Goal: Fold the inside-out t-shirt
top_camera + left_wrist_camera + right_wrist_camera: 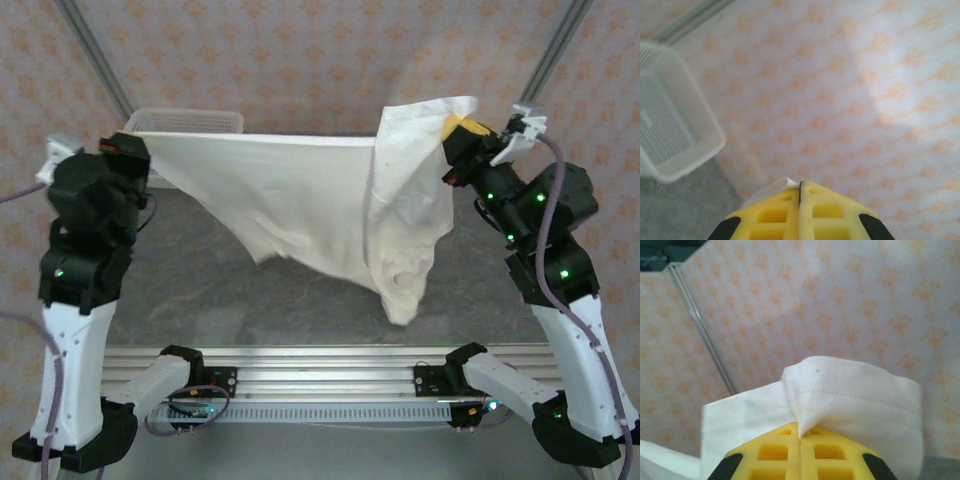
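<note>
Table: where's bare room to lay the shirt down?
Grey table is bare from the front rail back, under the hanging t-shirt. Crowded at back left: mesh basket. The left gripper and right gripper are shut on it.

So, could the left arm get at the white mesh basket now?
Probably not yet. The way to the mesh basket looks free, but the left tool is shut on the t-shirt, which the right tool holds up too.
</note>
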`<move>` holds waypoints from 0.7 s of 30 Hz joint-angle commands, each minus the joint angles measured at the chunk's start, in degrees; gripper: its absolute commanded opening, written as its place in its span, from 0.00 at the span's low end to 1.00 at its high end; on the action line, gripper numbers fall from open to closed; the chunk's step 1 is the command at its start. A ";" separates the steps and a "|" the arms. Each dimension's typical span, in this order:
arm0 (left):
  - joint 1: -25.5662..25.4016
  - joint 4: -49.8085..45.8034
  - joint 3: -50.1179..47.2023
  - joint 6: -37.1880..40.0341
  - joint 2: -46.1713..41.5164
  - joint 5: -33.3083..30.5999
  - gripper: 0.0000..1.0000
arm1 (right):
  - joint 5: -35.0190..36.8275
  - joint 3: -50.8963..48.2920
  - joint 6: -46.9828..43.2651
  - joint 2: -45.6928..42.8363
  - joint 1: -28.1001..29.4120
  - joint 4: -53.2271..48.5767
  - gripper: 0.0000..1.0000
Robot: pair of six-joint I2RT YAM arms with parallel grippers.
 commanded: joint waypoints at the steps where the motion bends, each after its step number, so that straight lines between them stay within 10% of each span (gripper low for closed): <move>1: 0.57 -4.86 1.78 7.64 0.97 -3.62 0.00 | -2.40 -0.15 0.18 1.59 -0.31 1.59 0.03; 10: 0.57 -8.04 -30.88 -3.01 -8.51 3.01 0.00 | -33.96 -44.98 -1.65 -7.75 3.55 22.22 0.18; 16: 0.61 -5.42 -47.79 -6.21 -16.11 2.74 0.00 | -5.07 -61.23 6.70 -22.40 7.39 11.99 0.42; 21: 0.57 -8.32 -47.22 -3.71 -14.48 0.59 0.00 | -4.87 -61.98 14.35 -28.18 8.79 3.45 0.42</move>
